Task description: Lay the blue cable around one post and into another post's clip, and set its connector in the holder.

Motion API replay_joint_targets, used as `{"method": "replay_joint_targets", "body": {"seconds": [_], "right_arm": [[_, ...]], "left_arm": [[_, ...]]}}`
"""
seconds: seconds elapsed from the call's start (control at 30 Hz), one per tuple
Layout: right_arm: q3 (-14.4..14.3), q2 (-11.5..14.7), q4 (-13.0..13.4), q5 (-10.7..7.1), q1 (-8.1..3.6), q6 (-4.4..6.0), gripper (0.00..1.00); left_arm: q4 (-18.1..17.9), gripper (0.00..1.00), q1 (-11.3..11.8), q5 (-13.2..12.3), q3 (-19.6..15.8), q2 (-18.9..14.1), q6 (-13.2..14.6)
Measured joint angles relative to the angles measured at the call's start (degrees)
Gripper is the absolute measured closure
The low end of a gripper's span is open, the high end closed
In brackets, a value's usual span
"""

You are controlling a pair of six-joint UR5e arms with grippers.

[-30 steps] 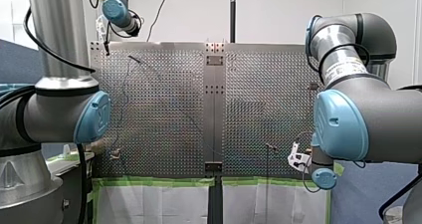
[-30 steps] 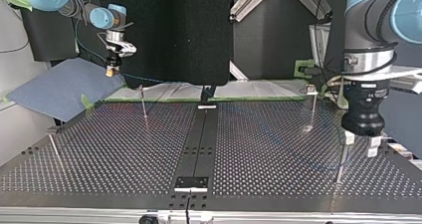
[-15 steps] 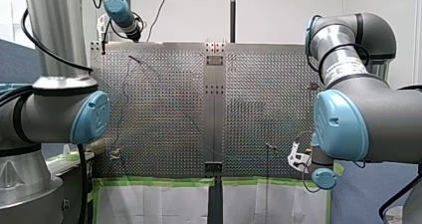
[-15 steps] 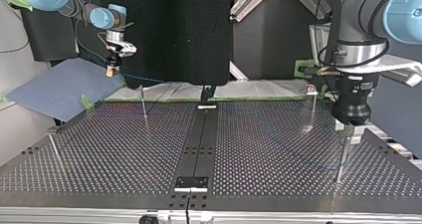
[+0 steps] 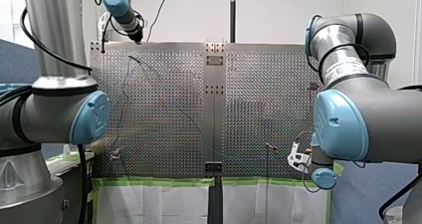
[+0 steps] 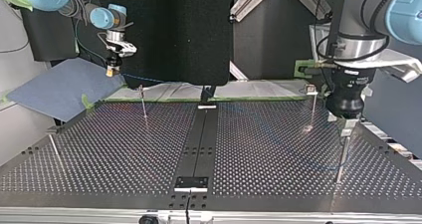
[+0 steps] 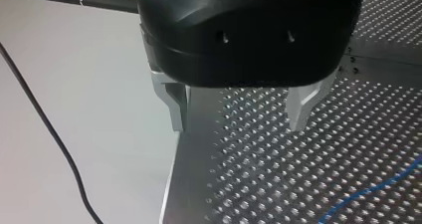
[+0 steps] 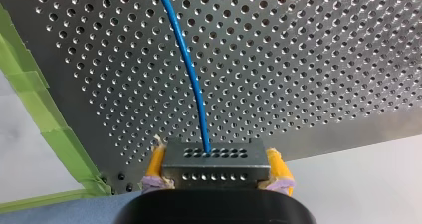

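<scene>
My right gripper (image 8: 215,153) is shut on a grey connector block (image 8: 214,165), yellow pads on either side. The blue cable (image 8: 191,69) runs out of the block over the perforated plate. In the top view this gripper (image 6: 109,72) hangs off the table's far left corner, and the cable (image 6: 144,78) trails toward the centre. My left gripper (image 7: 239,127) is open with nothing between its metal fingers, over the plate's edge. It hovers (image 6: 348,128) just above a thin post (image 6: 342,154) at the top view's right.
More thin posts stand on the plate (image 6: 143,104), (image 6: 53,147), one with a small clip head (image 6: 312,90). A dark centre strip carries small brackets (image 6: 190,182). Green tape (image 8: 54,134) edges the plate; a blue cloth (image 6: 59,87) lies beyond the far left corner.
My left gripper has risen and drawn back toward the top view's far side while turning about its wrist. My right gripper and the connector have stayed put.
</scene>
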State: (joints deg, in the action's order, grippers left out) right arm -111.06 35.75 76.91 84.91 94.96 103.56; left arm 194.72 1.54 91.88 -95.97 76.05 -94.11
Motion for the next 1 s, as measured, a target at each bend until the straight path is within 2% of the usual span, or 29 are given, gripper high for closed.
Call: {"method": "replay_joint_targets", "body": {"seconds": [0.2,0.47,0.6,1.0], "right_arm": [[0.0,0.0,0.0,0.0,0.01,0.0,1.0],[0.0,0.0,0.1,0.0,0.0,0.0,1.0],[0.0,0.0,0.1,0.0,-0.01,0.0,1.0],[0.3,0.0,-0.1,0.0,0.04,0.0,1.0]], "left_arm": [[3.1,0.0,-0.1,1.3,0.0,0.0,-0.1],[7.3,0.0,-0.2,1.2,0.0,0.0,-0.3],[8.9,0.0,-0.2,0.4,0.0,0.0,-1.2],[5.0,0.0,-0.1,0.0,0.0,0.3,-5.2]]}}
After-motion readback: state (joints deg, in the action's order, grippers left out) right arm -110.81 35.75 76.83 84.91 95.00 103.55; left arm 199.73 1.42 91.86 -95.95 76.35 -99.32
